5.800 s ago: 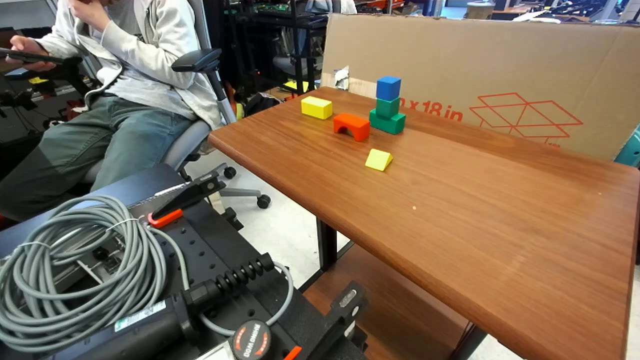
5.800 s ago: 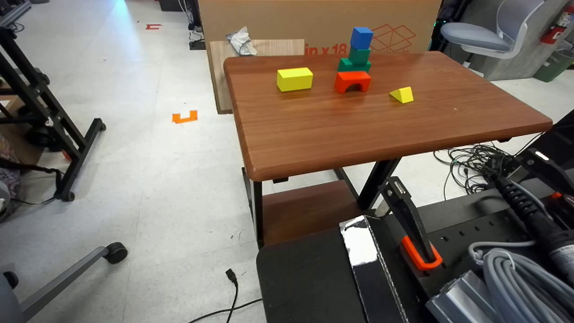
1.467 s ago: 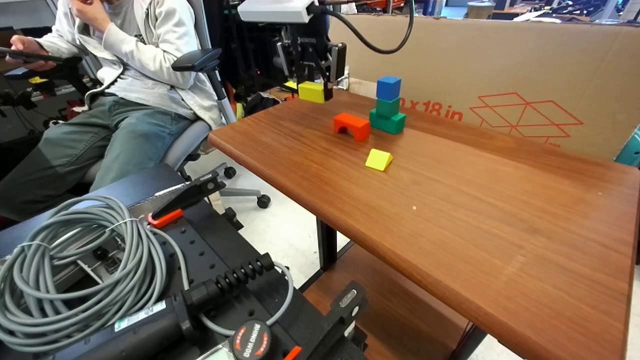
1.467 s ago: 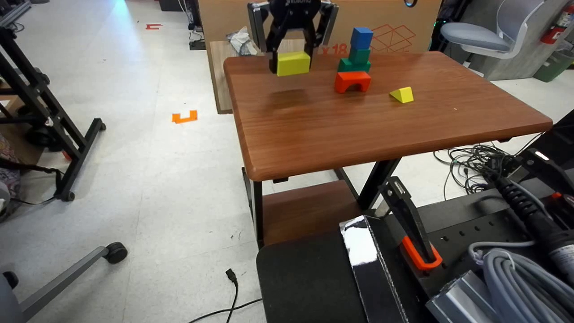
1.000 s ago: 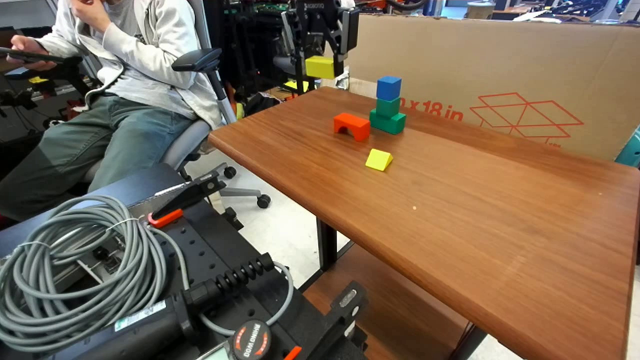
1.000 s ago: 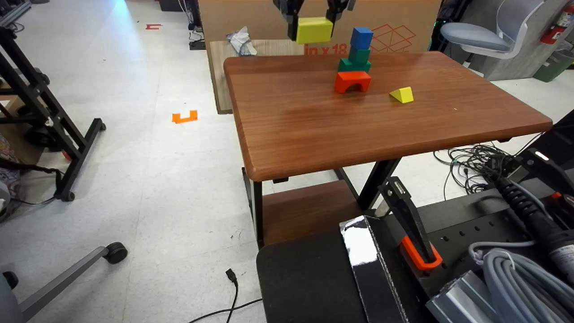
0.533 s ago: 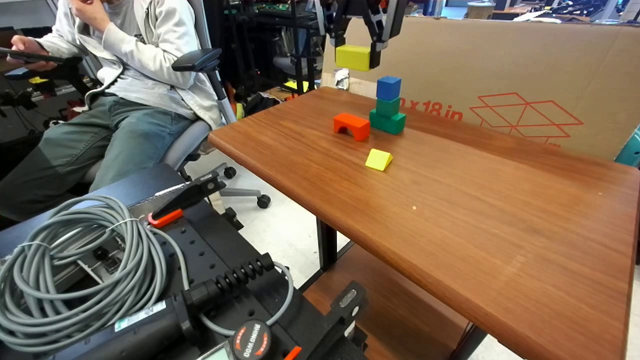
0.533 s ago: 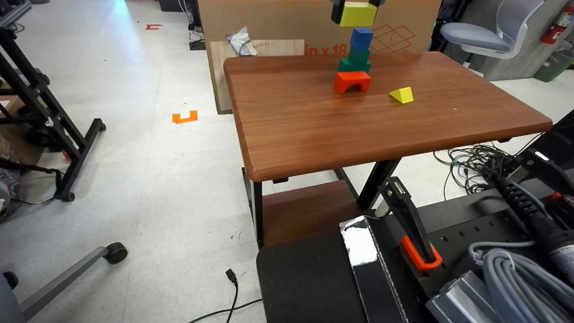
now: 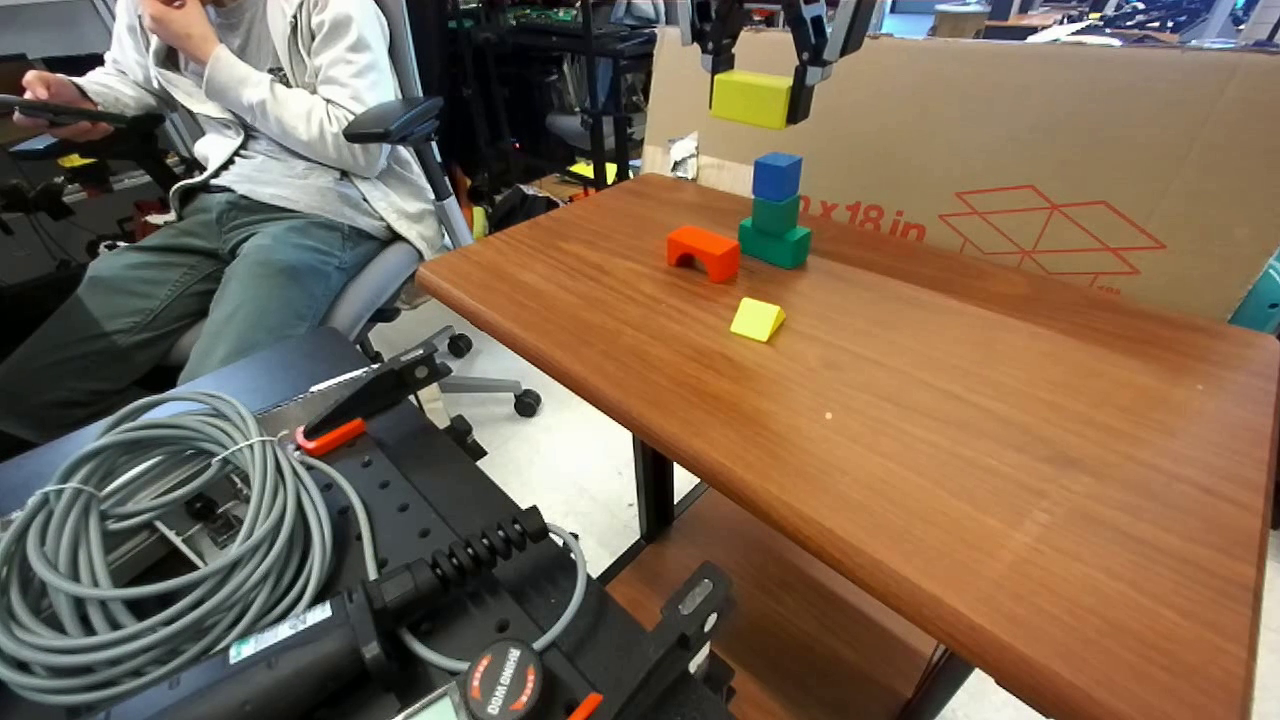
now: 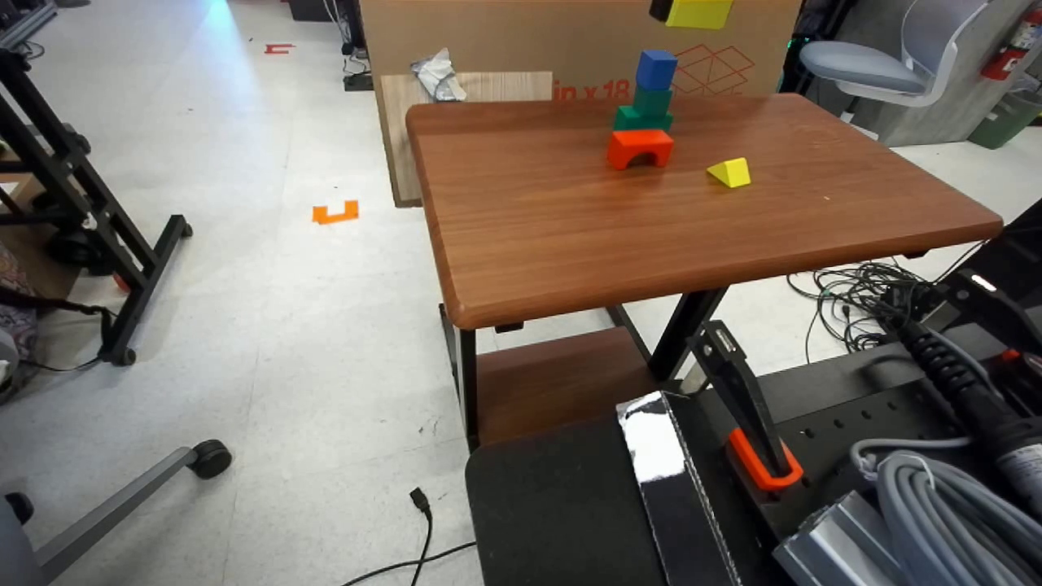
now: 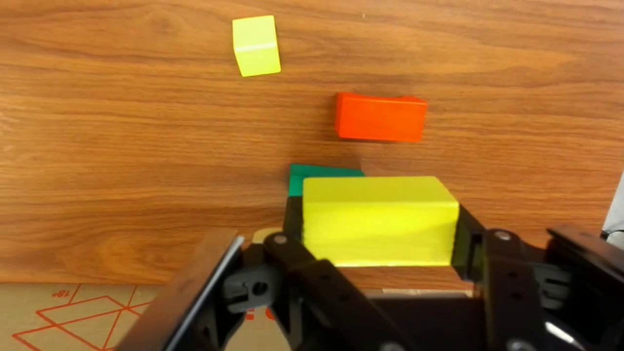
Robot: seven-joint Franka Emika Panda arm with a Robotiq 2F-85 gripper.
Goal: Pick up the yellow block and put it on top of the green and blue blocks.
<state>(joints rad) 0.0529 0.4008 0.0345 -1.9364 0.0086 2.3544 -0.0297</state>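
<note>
The gripper (image 11: 379,227) pinches the yellow block (image 9: 750,99) by its ends, the long axis running jaw to jaw, roughly level. Beneath and apart, the blue cube (image 9: 777,178) tops the green blocks (image 9: 775,243); in both exterior views the yellow block looks off their line, so a sideways correction before lowering seems needed.

The brown wood-grain tabletop (image 9: 950,450) carries an oblong green block (image 9: 774,246); near that stands an orange-red arch block (image 9: 706,247) — farther off lies a small yellow wedge (image 9: 757,320).
</note>
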